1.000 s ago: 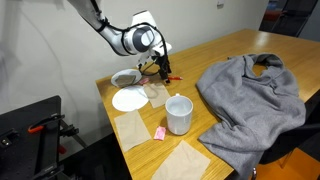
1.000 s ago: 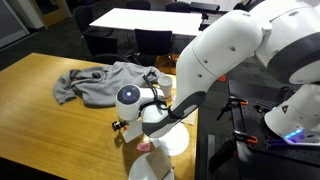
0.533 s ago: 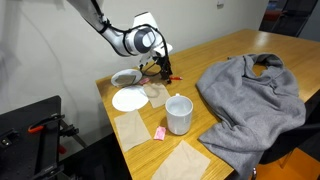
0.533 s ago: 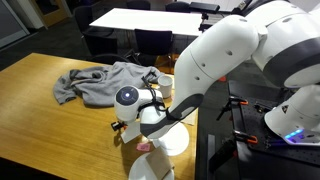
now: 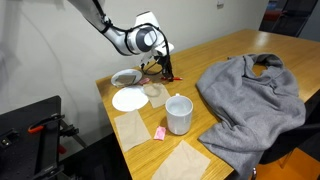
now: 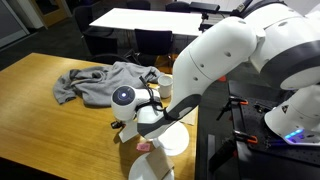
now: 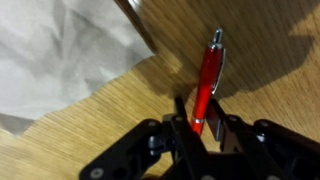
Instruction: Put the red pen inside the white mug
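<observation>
My gripper [image 7: 197, 123] is closing on the red pen [image 7: 208, 75] by its near end, shaft pointing straight ahead, white mug [image 5: 179, 114] well apart.

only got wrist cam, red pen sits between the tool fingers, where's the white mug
Observer: Not in your view. In an exterior view the white mug stands on the table, nearer that camera than the tool.
Operator: anything crowding it
Observer: A heaped grey cloth lies close beside the mug, on the side away from the white plate.
</observation>
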Tool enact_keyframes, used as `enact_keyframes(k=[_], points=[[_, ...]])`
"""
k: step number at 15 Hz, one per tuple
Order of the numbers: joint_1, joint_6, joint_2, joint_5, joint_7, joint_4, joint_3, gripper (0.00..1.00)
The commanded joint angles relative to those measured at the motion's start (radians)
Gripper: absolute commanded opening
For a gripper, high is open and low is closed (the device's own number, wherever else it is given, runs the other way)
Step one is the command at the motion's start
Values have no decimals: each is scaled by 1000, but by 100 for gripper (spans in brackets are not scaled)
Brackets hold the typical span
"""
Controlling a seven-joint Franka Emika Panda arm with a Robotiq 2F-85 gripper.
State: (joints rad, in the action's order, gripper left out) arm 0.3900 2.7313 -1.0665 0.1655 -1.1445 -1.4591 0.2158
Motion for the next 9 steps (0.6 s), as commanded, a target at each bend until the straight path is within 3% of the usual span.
enact_keyframes(k=[1,9], points=[[5,-47,-27,-24,10,62,6,0],[-1,-51,41,-20,31,23,-2,3]])
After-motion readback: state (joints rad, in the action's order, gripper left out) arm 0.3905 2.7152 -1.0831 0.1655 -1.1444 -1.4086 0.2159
